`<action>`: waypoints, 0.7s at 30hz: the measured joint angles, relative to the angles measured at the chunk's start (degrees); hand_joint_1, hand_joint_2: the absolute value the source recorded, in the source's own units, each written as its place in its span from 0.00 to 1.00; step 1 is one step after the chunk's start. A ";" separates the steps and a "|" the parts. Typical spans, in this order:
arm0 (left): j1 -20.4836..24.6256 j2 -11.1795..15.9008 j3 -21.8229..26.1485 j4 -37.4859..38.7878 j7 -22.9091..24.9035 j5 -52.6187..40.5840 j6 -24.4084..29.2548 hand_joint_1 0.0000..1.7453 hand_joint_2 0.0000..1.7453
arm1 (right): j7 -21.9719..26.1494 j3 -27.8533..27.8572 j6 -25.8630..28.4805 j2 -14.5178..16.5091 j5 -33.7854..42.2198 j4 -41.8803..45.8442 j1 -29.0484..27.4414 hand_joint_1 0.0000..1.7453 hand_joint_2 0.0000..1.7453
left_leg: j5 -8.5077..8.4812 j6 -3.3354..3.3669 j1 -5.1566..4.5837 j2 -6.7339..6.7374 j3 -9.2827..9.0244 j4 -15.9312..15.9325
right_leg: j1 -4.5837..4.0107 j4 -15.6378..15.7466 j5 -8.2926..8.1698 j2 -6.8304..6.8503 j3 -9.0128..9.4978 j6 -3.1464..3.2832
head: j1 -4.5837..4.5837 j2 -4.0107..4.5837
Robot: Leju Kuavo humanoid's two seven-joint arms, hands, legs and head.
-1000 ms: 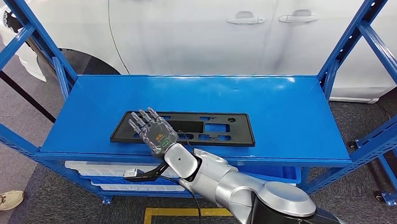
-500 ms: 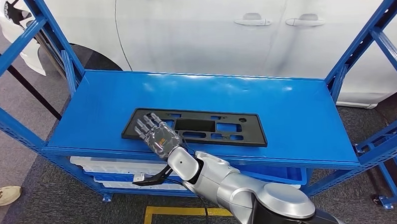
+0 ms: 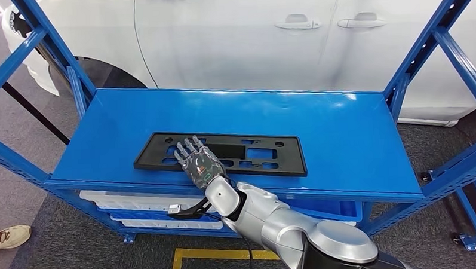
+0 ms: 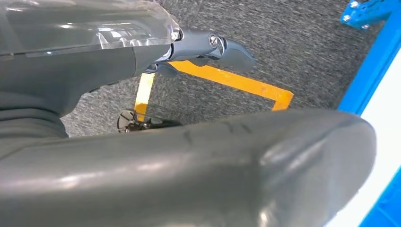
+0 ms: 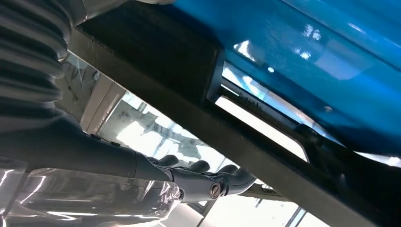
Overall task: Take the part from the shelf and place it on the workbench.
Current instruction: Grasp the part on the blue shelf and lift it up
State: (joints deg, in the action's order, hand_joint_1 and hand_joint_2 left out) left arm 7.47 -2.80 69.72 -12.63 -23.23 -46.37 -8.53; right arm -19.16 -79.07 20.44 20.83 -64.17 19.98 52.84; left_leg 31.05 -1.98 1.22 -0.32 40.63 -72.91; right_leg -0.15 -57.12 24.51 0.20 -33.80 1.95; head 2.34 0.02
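right robot hand (image 3: 199,162), fingers apart, lies flat over the black part (image 3: 266,152) on the shelf (image 3: 355,142); fingers should hook its far edge before lifting.

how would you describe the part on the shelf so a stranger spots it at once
In front of the white car stands a blue shelf. On it lies the part, a flat black rectangular frame with cutouts, the right hand over its left half.
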 joint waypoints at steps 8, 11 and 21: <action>0.02 0.21 -0.02 0.00 -0.27 0.03 0.03 0.00 0.00 | -2.95 2.56 -2.94 0.10 3.31 -0.11 1.05 0.00 1.00 | -5.80 1.82 -0.37 0.06 -6.90 14.32 | -0.30 -1.51 0.71 -0.11 -0.60 -1.62 | -0.02 0.00; 0.23 0.22 -0.04 0.00 -0.14 -0.10 0.04 0.00 0.00 | -2.97 3.85 -3.07 0.05 4.27 -0.63 1.78 0.29 1.00 | -6.19 2.66 -0.17 0.08 -6.78 14.58 | -0.03 -6.79 4.19 -0.20 -2.99 -2.60 | -0.02 0.00; 0.30 0.14 -0.04 0.07 -0.08 0.02 0.09 0.00 0.00 | -3.58 7.62 -4.19 -0.34 6.27 -3.77 2.52 1.00 1.00 | -6.27 2.05 -0.37 -0.14 -6.56 14.63 | -0.38 -1.33 0.36 -0.23 -0.92 -1.14 | -0.02 0.00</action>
State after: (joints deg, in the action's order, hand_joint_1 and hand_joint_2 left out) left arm 7.77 -2.66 69.68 -12.57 -23.31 -46.36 -8.44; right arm -22.74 -71.44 16.25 20.49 -57.90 16.22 55.36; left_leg 24.78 0.07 0.85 -0.45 34.08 -58.29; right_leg -0.53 -58.45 24.87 -0.03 -34.72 0.81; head 2.32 0.02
